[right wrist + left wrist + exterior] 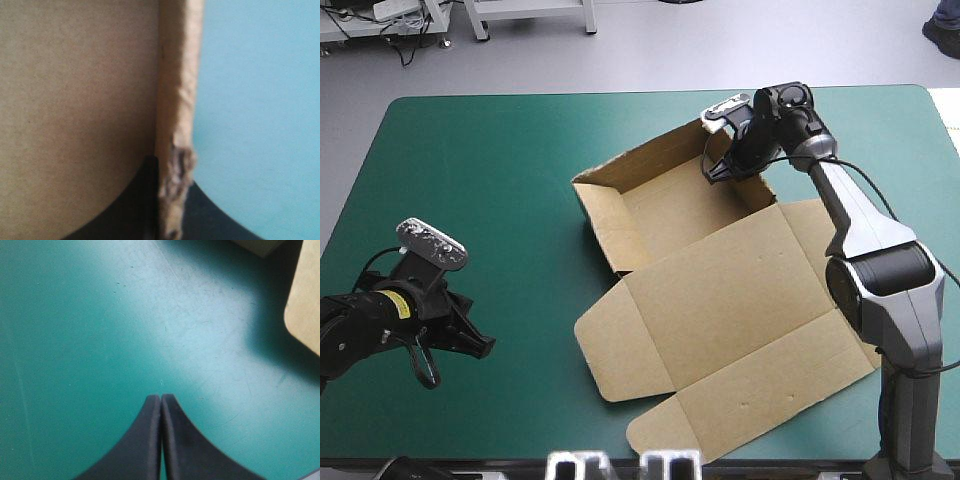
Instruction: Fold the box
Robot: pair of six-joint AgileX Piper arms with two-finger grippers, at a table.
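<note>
- box sits mid-table, a bit right; walls up at the far end, lid flat toward the near edge
- right gripper is pinched on the far right wall; holding it upright, I'd guess
- left gripper is closed on nothing, fairly high over the cover, well apart from the box; looks parked out of the way
</note>
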